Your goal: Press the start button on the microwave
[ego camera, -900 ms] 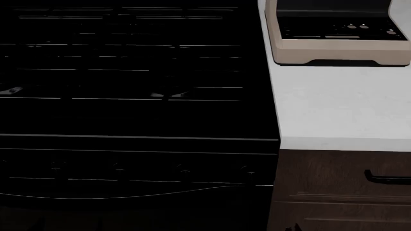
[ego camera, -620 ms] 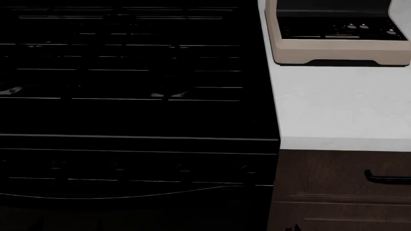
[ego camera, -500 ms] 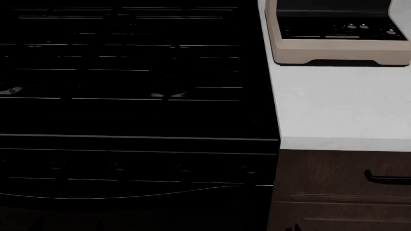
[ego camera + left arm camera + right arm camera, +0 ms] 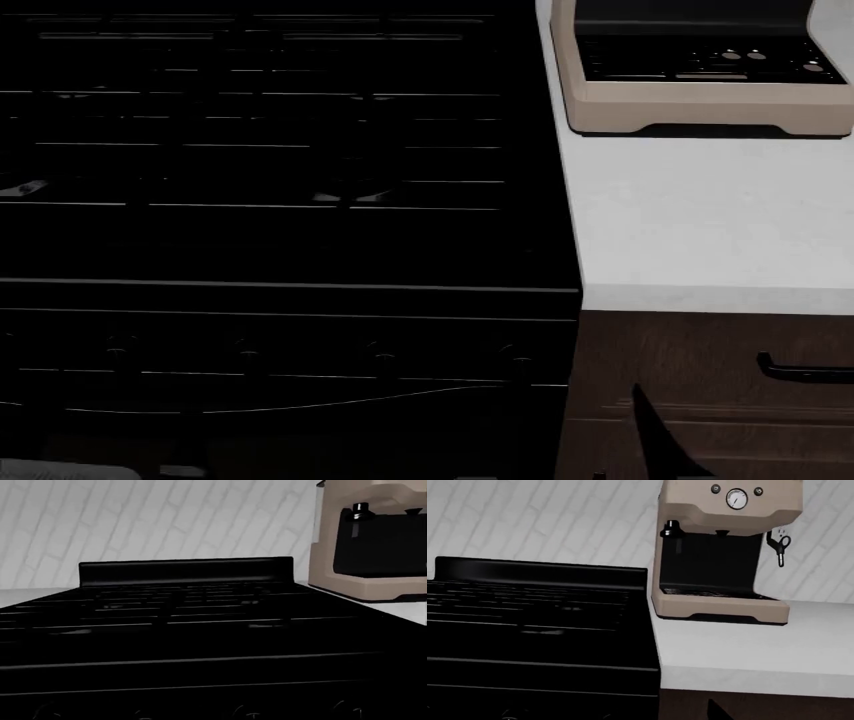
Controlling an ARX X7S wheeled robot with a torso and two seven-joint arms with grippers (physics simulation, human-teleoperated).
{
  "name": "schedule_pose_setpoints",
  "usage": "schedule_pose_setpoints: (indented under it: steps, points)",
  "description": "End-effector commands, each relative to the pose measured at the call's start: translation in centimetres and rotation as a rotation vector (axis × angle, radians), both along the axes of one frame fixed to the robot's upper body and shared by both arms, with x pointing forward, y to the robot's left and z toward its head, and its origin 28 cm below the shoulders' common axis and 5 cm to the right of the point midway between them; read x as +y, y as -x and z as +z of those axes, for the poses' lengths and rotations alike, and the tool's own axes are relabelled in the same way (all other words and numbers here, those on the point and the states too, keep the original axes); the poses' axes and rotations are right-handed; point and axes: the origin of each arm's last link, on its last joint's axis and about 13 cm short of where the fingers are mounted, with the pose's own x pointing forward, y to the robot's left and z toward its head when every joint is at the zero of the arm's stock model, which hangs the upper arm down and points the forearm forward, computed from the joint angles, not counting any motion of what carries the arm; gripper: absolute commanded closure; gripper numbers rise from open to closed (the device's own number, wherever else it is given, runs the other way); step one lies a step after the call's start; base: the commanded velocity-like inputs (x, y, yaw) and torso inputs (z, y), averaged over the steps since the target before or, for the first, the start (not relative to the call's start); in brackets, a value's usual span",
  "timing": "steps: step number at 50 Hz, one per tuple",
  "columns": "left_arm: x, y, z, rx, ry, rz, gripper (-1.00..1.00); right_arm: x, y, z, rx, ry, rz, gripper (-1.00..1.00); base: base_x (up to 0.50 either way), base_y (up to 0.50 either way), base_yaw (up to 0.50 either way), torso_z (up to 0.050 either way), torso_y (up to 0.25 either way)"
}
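head view: a black stove (image 4: pixel 267 200) fills the frame from 12 o'clock round to 9 o'clock, its dark grates running across the top and a row of knobs (image 4: pixel 380 355) along its front near 6 o'clock. just beside it, toward 3 o'clock, lies a white counter (image 4: pixel 707 220). at 1 o'clock a beige coffee machine (image 4: pixel 694 105) stands on the counter, only its base and drip tray showing. below the counter edge, at 4 o'clock, is a dark wood drawer (image 4: pixel 707 370) with a black handle (image 4: pixel 807 372). a thin dark gripper fingertip pokes up at 5 o'clock, just entering the frame. no microwave shows here.

left wrist view: the stove (image 4: pixel 180 625) stretches away toward a white tiled wall (image 4: pixel 153 525), its raised back panel standing across the middle. the coffee machine (image 4: pixel 373 545) sits near the stove's far corner, on the counter. the microwave and its start button do not show, and the left gripper itself is out of the picture, so i cannot tell whether it is released or clenched.

right wrist view: the coffee machine (image 4: pixel 724 555) stands whole against the tiled wall (image 4: pixel 547 520), with a round gauge (image 4: pixel 736 498) on its face and a small steam wand (image 4: pixel 778 546) at its side. it rests on the counter (image 4: pixel 754 650), just beside the stove (image 4: pixel 537 625). again no microwave, and the right gripper's state cannot be told.
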Motion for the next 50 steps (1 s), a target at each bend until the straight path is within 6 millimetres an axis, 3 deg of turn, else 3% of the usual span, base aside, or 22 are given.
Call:
schedule_pose_setpoints:
  steps: [1,9,14,18,23,50]
  points:
    - [0.0,-1.4,5.1,-0.022,-0.006,0.021,-1.00,-0.3,0.1,4.8,-0.083,-0.004,0.001,-1.00,0.00,0.00,0.00,0.000,0.000]
    - [0.1,-2.7,8.5,-0.001,0.020,-0.035,-1.00,-0.7,-1.1,7.8,-0.048,-0.044,-0.079,-1.00,0.00,0.00,0.00,0.000,0.000]
    - [0.1,-3.6,9.7,-0.022,-0.009,-0.039,-1.00,-0.9,-2.1,9.4,-0.041,0.056,-0.036,-1.00,0.00,0.00,0.00,0.000,0.000]
    - [0.1,-4.5,10.5,-0.019,-0.002,-0.043,-1.00,-1.4,-3.3,11.8,-0.053,0.080,-0.018,-1.00,0.00,0.00,0.00,0.000,0.000]
    - [0.4,-5.3,11.2,-0.014,0.036,-0.034,-1.00,-1.4,-3.7,13.1,-0.071,0.075,-0.002,-1.00,0.00,0.00,0.00,0.000,0.000]
    - [0.2,-4.9,10.6,-0.021,0.037,-0.033,-1.00,-0.9,-3.8,12.8,-0.091,0.035,0.084,-1.00,0.28,0.12,0.00,0.000,0.000]
